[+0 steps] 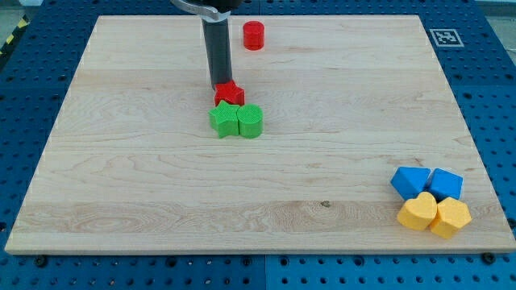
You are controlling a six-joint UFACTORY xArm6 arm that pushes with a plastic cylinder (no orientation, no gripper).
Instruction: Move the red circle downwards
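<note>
Claw-wise there's nothing to spread or pinch, just a rod whose tip (221, 86) touches the red star (230, 93), while the red circle (254, 35) near the counter's (121, 193) top edge looks light, rigid, easily nudged from above.
</note>
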